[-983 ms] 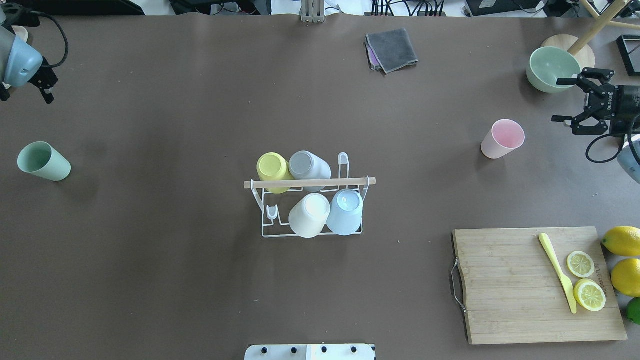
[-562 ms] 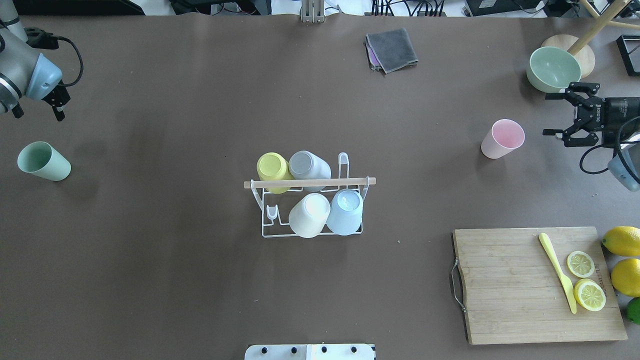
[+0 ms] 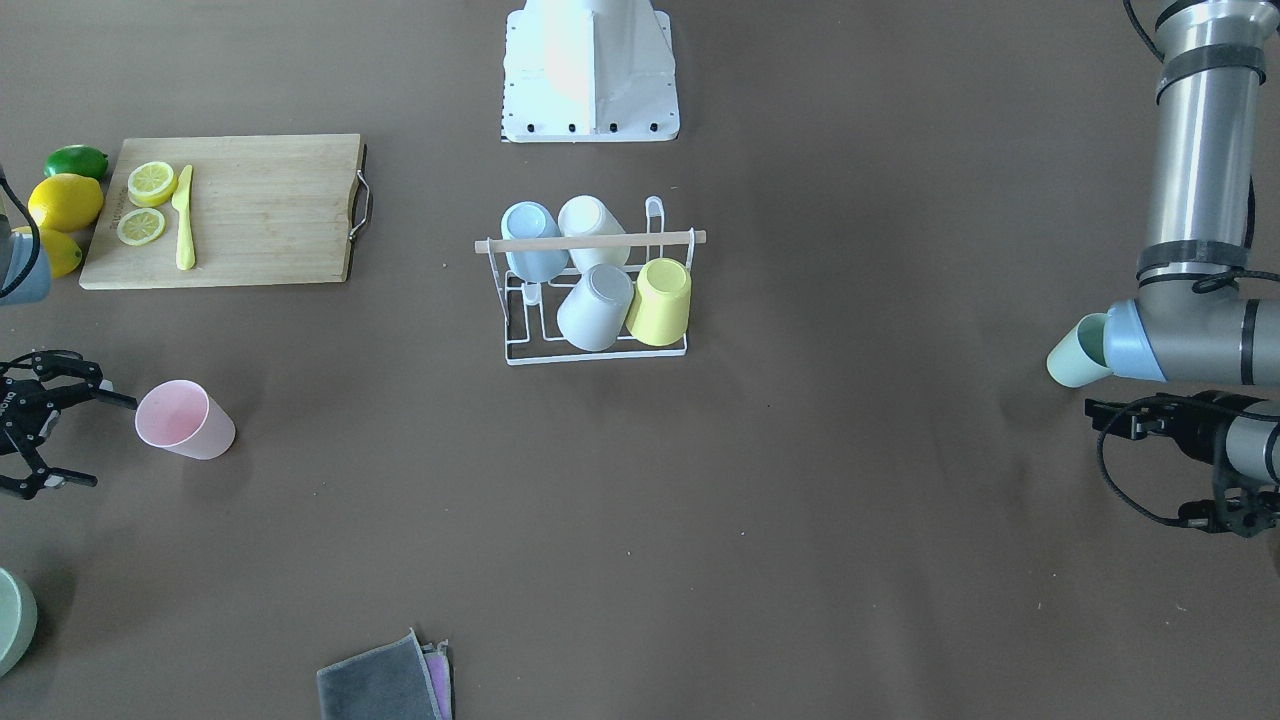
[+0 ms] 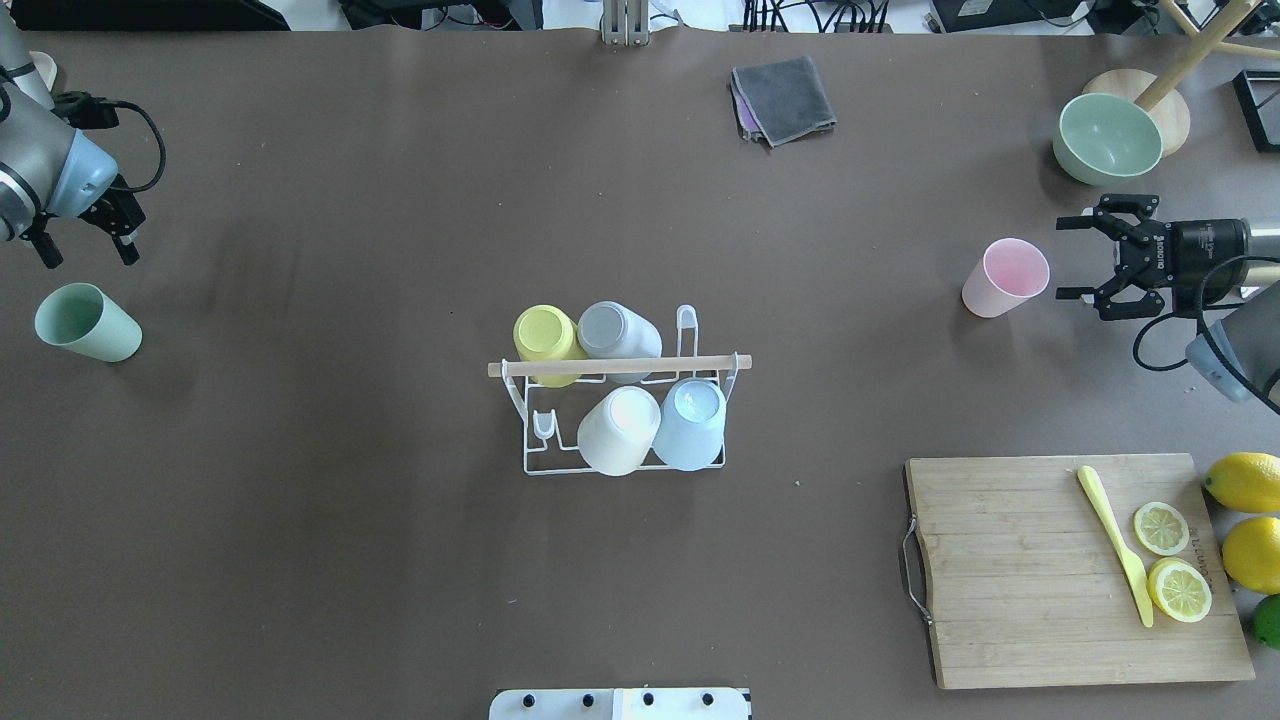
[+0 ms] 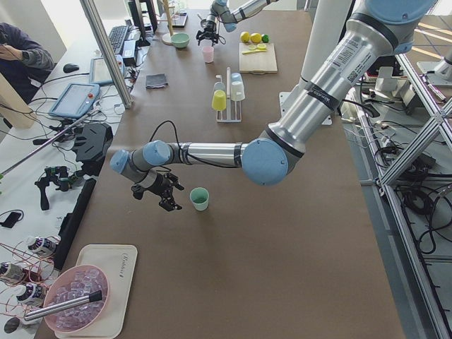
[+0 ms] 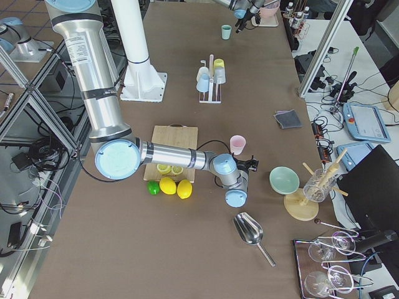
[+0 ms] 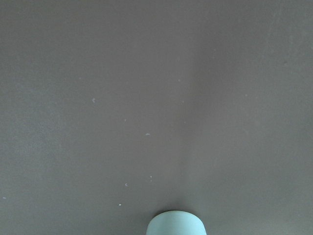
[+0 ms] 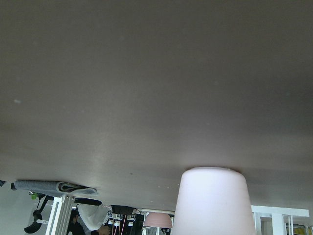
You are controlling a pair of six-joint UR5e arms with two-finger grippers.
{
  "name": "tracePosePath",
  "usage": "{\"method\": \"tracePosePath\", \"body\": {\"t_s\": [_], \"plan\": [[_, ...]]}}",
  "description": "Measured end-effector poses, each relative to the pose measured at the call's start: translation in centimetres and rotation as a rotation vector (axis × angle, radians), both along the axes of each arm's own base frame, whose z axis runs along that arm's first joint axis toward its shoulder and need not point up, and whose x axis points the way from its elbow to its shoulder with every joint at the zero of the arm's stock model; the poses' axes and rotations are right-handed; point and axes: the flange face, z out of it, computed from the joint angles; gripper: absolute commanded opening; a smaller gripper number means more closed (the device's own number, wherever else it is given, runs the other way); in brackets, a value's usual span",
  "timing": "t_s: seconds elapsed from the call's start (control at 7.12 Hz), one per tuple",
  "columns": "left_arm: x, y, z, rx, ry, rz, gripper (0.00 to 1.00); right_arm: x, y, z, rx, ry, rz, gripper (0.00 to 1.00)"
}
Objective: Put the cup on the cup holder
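— Where is the cup holder, and what is on it?
— The cup holder (image 4: 620, 366), a white wire rack with a pale wooden rod across its top, stands mid-table on the matte brown cover (image 4: 300, 520). Four smooth tapered cups sit tipped over its prongs, bottoms up: a yellow cup (image 4: 545, 335), a grey cup (image 4: 615, 328), a white cup (image 4: 618, 430) and a blue cup (image 4: 692, 425). Two prongs stand free.
— Any loose cups?
— Two, both upright. The pink cup (image 4: 1005, 277) stands toward the robot's right. The right gripper (image 4: 1065, 258) hovers just beside it, jaws spread wide, not touching. The green cup (image 4: 85, 322) stands far to the left, with the left gripper (image 4: 90, 258) near it, jaws apart.
— And around them?
— One wooden cutting board (image 4: 1010, 580) with a metal handle carries one yellow knife (image 4: 1115, 545) and two lemon halves (image 4: 1161, 528). Beside it lie two whole lemons (image 4: 1243, 482) and one lime (image 4: 1268, 620). One green bowl (image 4: 1105, 138) and one folded grey cloth (image 4: 785, 98) sit toward the far edge.
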Motion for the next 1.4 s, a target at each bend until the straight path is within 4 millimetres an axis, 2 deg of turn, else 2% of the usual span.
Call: {"method": "tracePosePath", "body": {"t_s": [0.42,0.56,0.84,0.98,1.4], "plan": [[1.2,0.5,0.5,-0.039,0.043,-0.011,0.96,-1.3,-0.3,-0.9,0.011,-0.009,-0.014,1.00],[0.5,0.3,0.4,-0.050,0.044,-0.025,0.96,-1.6,-0.2,-1.1,0.014,-0.011,-0.018,1.00],[-2.4,-0.2,0.3,-0.084,0.036,-0.069,0.96,-2.4,0.0,-1.3,0.020,-0.013,-0.031,1.00],[-2.9,-0.2,0.4,-0.095,0.034,-0.077,0.96,-3.0,0.2,-1.4,0.022,-0.015,-0.039,1.00],[-0.7,0.5,0.5,-0.132,0.070,-0.079,0.96,-3.9,0.3,-2.1,0.031,-0.024,-0.049,1.00]]}}
